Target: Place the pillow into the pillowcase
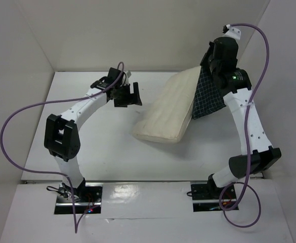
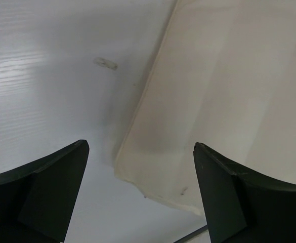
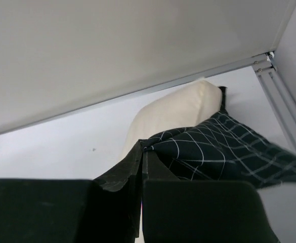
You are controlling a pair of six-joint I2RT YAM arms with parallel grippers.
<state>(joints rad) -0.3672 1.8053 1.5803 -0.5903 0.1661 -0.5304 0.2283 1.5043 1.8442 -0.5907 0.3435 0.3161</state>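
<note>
Lying diagonally on the white table (image 1: 102,152), centre-right, the pillow (image 1: 165,114) is almost all bare. Its near end points toward the arm bases, its far end toward the back wall (image 1: 137,30). The pillowcase (image 1: 208,96) is bunched against the pillow's far right edge, hanging in a tent shape. Can't tell whether any pillow corner is inside it. Above that end the right gripper (image 3: 141,152) is clamped tight on a fold of the pillowcase, fabric pinched between the jaws. The side wall (image 1: 289,76) is near it. The left gripper (image 1: 129,97) hovers near the pillow's left long edge, apart from it, jaws spread wide, holding nothing. The left wrist view shows the pillow's edge and a corner below the jaws. There is a small pale mark (image 2: 105,63) on the table left of the pillow. Purple cables (image 1: 8,126) loop off both arms.
</note>
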